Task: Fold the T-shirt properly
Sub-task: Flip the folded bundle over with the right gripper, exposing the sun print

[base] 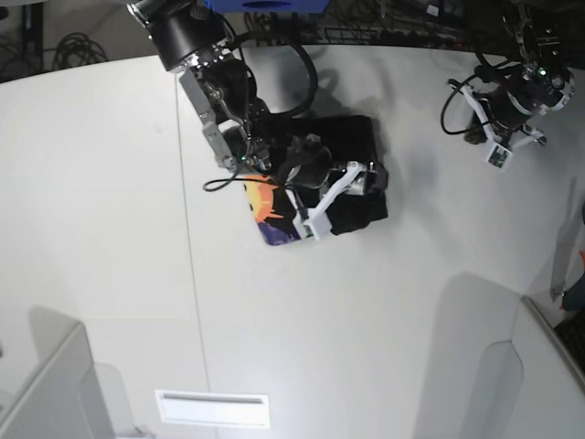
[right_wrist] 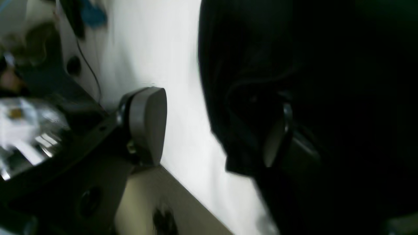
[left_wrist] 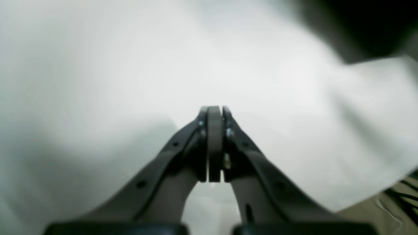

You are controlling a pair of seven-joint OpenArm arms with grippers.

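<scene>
Near the middle of the white tabletop [base: 110, 229], toward its far edge, the T-shirt [base: 343, 146] lies as a compact dark packet, with a strip of its orange and purple print exposed along the near-left edge. The folding appears close to complete; the step in hand is judged to be a new grasp of the shirt.

The right pincer [base: 334, 187] sits well above the near part of the packet. In the right wrist view its jaws stand spread: one pad [right_wrist: 148, 125] is over bare tabletop, the other is seen against black cloth, and nothing is pinched between them. The right arm reaches down from the far edge, forearm angled toward the near side, wrist bent over the shirt.

The next move probably calls for closing the right pincer on the black cloth, followed perhaps by tucking or smoothing the exposed printed strip.

The left pincer [left_wrist: 214, 112] is pressed together on nothing, held over bare tabletop. The left arm moves well apart at the far right, wrist folded back, taking no part.
</scene>
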